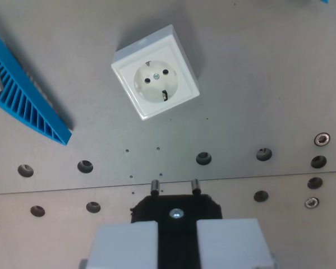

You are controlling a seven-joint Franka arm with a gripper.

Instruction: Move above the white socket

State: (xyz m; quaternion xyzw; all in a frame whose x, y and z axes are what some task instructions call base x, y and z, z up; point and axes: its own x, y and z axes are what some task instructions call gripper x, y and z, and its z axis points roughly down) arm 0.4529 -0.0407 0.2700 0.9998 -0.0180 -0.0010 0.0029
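Note:
The white socket (155, 72) is a square box with a round two-hole face, lying rotated on the grey metal plate (257, 84) in the upper middle of the wrist view. My gripper (176, 238) is at the bottom edge, below the socket in the picture. Its two pale grey fingers (123, 246) are shut on a black plug (176, 208). The plug's two metal pins (154, 186) point toward the socket and stand well short of it, above the plate.
A blue ribbed curved part (27, 98) lies at the wrist view's left. A row of round holes (203, 158) and screws (322, 138) crosses the plate near a seam between two sheets. A small blue scrap (323, 1) shows at the top right corner.

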